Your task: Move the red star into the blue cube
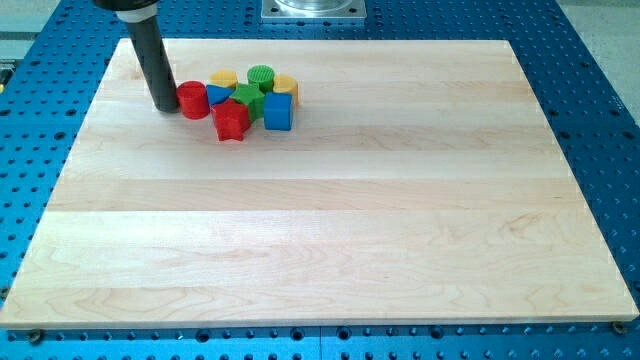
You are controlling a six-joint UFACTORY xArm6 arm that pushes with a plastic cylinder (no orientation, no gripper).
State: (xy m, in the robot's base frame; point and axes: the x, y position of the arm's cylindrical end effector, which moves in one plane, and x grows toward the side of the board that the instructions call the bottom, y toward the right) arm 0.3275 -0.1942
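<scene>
The red star (231, 120) lies on the wooden board (330, 220) near the view's top left, at the bottom of a tight cluster of blocks. The blue cube (277, 112) stands just to its right, with a small gap or light touch between them. A red cylinder (193, 100) sits at the cluster's left end. My tip (165, 107) is at the left of the red cylinder, touching or almost touching it, well left of the red star.
The cluster also holds a blue triangle (218, 94), a green block (248, 98), a green cylinder (261, 76), a yellow block (224, 79) and a yellow block (286, 86). A blue perforated table surrounds the board.
</scene>
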